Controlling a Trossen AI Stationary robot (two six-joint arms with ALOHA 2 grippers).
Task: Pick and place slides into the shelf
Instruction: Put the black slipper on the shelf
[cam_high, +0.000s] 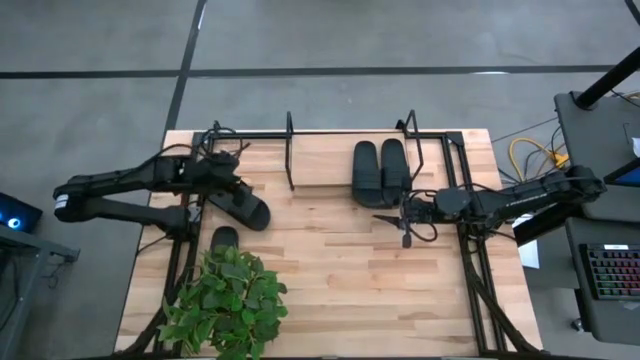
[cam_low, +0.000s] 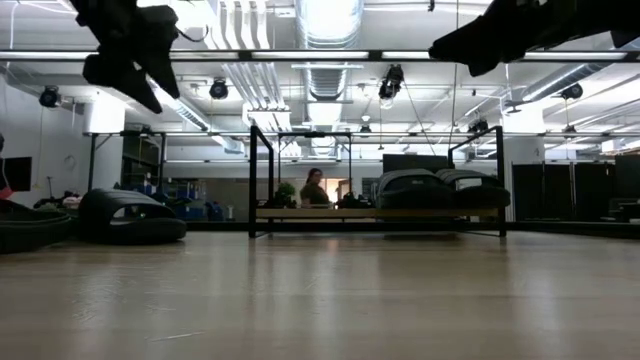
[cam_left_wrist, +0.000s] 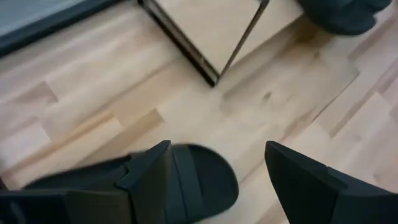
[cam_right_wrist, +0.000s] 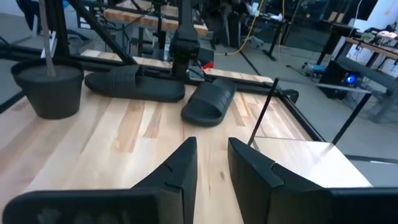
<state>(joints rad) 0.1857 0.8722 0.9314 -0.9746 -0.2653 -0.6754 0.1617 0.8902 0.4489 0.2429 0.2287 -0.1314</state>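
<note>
The table (cam_high: 330, 290) is made of pale wood planks with a fine grain, and black metal rods frame its sides. At about twelve o'clock on it stands the shelf (cam_high: 300, 170), a low rack of thin black rods with a light wood board. Two black slides (cam_high: 380, 172), smooth and oval, lie side by side on the right part of that board. At seven o'clock is a leafy green plant (cam_high: 228, 305), and one slide (cam_high: 224, 238) lies just beside it. Another slide (cam_high: 243, 207) lies at nine o'clock, under the left gripper (cam_high: 232, 190), whose fingers are spread wide above it and hold nothing. The right gripper (cam_high: 404, 218) hovers at three o'clock, just below the shelf, with a narrow gap between its fingers, empty.
</note>
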